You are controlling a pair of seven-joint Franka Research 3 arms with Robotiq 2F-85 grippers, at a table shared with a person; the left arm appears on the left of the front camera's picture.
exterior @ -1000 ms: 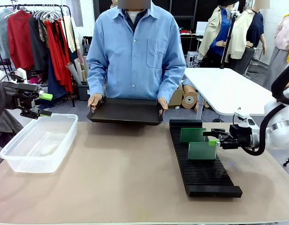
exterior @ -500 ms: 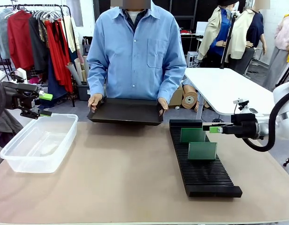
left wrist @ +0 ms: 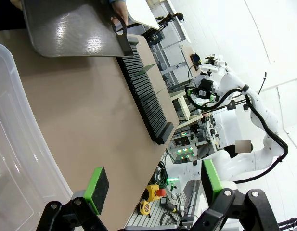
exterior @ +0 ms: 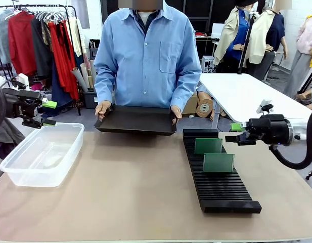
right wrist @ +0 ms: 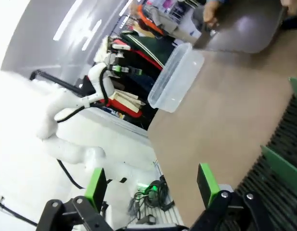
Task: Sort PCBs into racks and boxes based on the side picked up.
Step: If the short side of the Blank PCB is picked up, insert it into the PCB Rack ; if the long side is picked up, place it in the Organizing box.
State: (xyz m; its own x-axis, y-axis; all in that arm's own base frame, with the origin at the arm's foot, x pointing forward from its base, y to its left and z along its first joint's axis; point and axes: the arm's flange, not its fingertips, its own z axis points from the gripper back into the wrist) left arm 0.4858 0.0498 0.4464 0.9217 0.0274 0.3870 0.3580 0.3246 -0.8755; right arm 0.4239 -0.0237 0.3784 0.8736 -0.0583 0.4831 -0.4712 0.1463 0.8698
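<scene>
Green PCBs (exterior: 218,163) stand racked beside the open, empty right gripper (exterior: 236,134).

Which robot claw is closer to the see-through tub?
Left. The left gripper hangs just above the tub; the right gripper is far across, beside the rack.

White arms, black pincers (exterior: 235,134) with green pads, black cables

Surface: brown table (exterior: 130,197).
Left edge: clear tub (exterior: 42,154), resting flat.
Right half: long black rack (exterior: 216,177), running from far edge toward near edge.
Far edge, middle: black tray (exterior: 135,121), its near edge over the table.
</scene>
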